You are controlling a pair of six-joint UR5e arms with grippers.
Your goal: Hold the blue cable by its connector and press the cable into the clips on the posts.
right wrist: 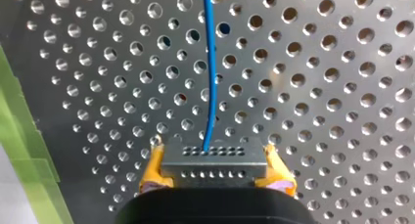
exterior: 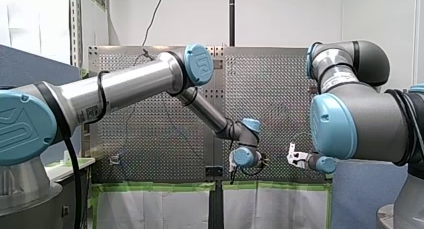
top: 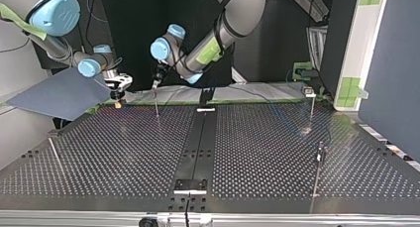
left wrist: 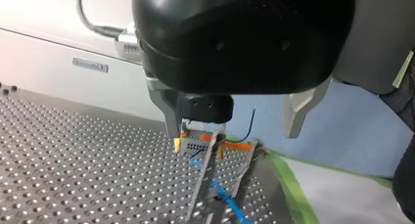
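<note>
The perforated table [right wrist: 318, 87] is bare metal with a dull sheen. The blue cable [right wrist: 211, 62] looks smooth and plastic-sheathed. The connector [right wrist: 214, 161] is matt grey.

A white wall [exterior: 280, 14] rises behind the perforated bench [exterior: 150, 139], which is edged with green tape [exterior: 150, 187]. A blue partition [exterior: 25, 64] stands at the front view's left. A black pole [exterior: 231, 9] runs upward.

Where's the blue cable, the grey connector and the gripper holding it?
blue cable [right wrist: 211, 77]: right wrist view, middle of strand.
connector [right wrist: 214, 158]: right wrist view, grey face.
my right gripper [right wrist: 215, 171]: right wrist view, midway between yellow pads [right wrist: 153, 168].
</note>
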